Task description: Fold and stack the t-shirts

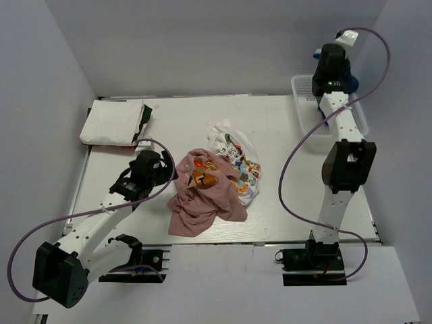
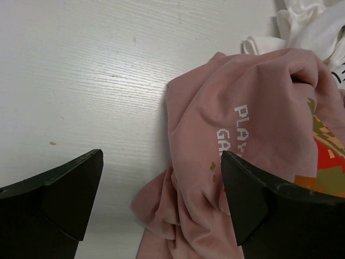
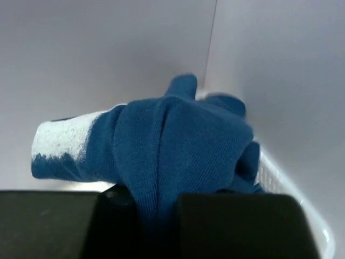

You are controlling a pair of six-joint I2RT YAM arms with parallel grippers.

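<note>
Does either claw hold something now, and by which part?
The right claw pinches a royal-blue soft cloth t-shirt by a bunched fold; which part of the shirt cannot be told. The left claw is open and holds nothing.

The dusty-pink t-shirt bears white pixel lettering, partly hidden, reading "PLAY" over "GA".

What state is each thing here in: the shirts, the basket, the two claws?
pink t-shirt: crumpled on the table, unfolded.
white printed t-shirt: crumpled, touching the pink one.
folded white t-shirt: lying flat, far left corner.
blue t-shirt: bunched, held up over the basket.
basket: upright, far right corner.
left gripper: open, above the pink t-shirt's edge.
right gripper: shut on the blue t-shirt.
</note>
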